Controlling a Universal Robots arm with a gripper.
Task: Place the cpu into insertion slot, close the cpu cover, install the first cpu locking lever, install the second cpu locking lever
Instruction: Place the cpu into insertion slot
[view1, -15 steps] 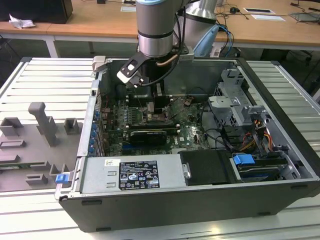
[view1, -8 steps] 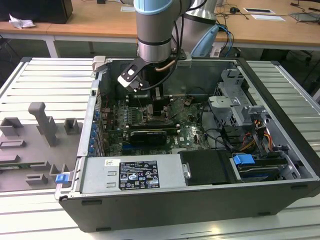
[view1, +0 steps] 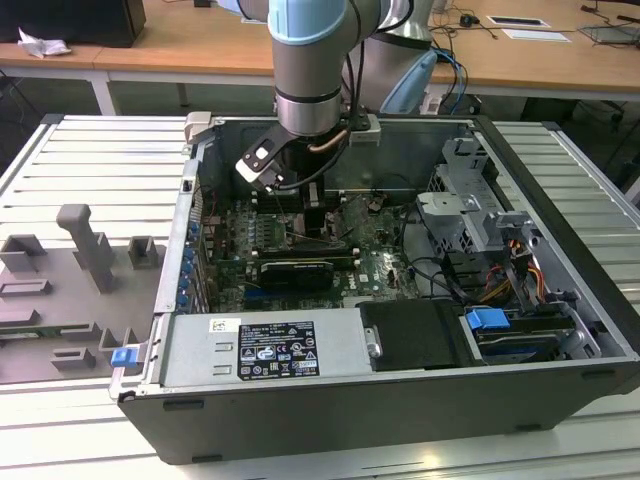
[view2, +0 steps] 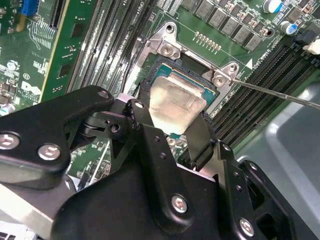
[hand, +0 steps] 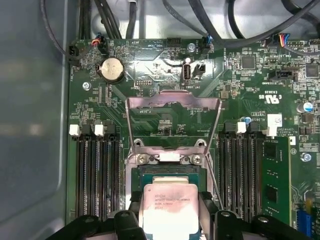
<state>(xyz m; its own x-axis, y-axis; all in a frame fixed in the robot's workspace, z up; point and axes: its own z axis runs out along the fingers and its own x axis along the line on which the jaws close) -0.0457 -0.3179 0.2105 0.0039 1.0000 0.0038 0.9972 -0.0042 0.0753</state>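
- Chip first: the small, flat, square cpu (hand: 169, 206) with its pale silvery metal top is clamped between the two black fingers (view2: 200, 137) of the gripper (hand: 170, 215), one finger on each of two opposite edges.
- It hangs over the near edge of the insertion slot (hand: 170, 172), a square dark socket with a metal rim. By my reading it is not seated, though I cannot tell whether a corner touches.
- The thin silvery cpu cover (hand: 170, 101), a frame plate with a large square cut-out, stands swung open beyond the slot.
- One thin metal locking lever (view2: 280, 95) juts free from a corner of the socket. I cannot make out a second with certainty.
- Progress, as I judge it: the first step is under way and none is finished. Seating the chip, closing the cover and fastening both levers are all left.
- Counts:
  - one cpu, one slot, one cover, one gripper;
  - eight long dark memory slots (hand: 97, 175), as far as I can count, four on each side of the socket;
  - one round silver coin battery (hand: 111, 69) on the green motherboard (hand: 240, 90);
  - one open dark grey computer case (view1: 400, 410) around everything.
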